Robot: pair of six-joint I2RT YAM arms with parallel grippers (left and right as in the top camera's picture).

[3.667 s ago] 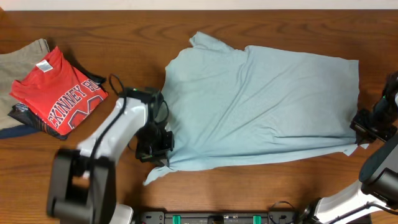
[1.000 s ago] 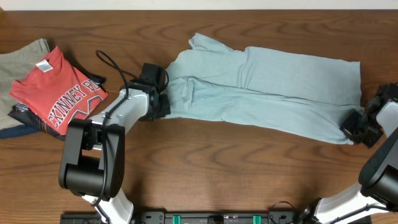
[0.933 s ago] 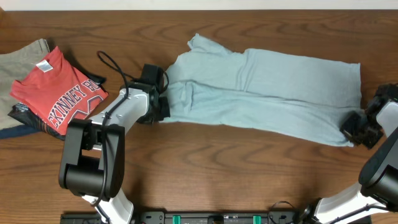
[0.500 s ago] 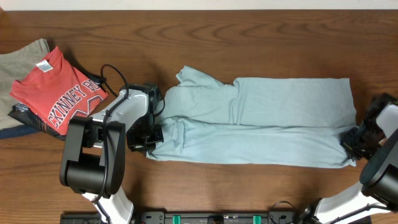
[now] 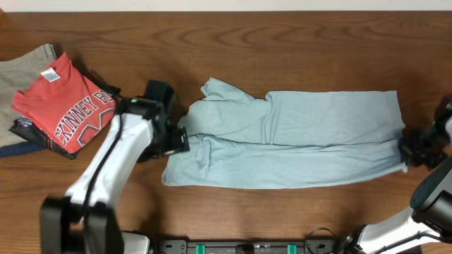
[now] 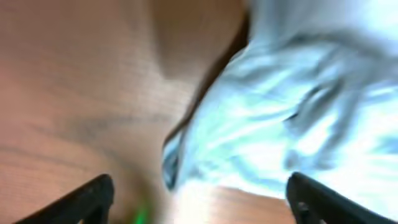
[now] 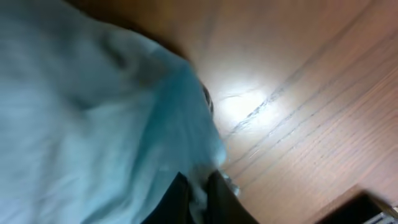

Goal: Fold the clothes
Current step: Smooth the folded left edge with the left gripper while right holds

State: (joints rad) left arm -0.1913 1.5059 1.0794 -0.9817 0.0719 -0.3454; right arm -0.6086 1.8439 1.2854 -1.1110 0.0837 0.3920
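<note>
A light blue T-shirt [image 5: 289, 137] lies across the middle of a wooden table [image 5: 282, 42], folded lengthwise into a long horizontal band, with a sleeve sticking up at its upper left and a crease running along its length. The left gripper [image 5: 178, 140] sits at the shirt's left edge, at the end of a white arm that reaches in from the lower left of the overhead view. In the blurred left wrist view, this gripper [image 6: 199, 205] has its two dark fingertips [image 6: 93, 196] far apart at the bottom corners of the frame, holding nothing, and a rumpled corner of the shirt [image 6: 298, 112] lies on the wood just beyond them. The right gripper [image 5: 413, 147] is at the shirt's lower right corner, near the right edge of the overhead view. In the right wrist view, also blurred, its fingers [image 7: 178, 198] stand close together with pale blue cloth pinched between them. At the upper left of the overhead view, well apart from the shirt, a folded red T-shirt [image 5: 67, 106] with white lettering tops a small pile that includes a tan garment [image 5: 21, 67].
</note>
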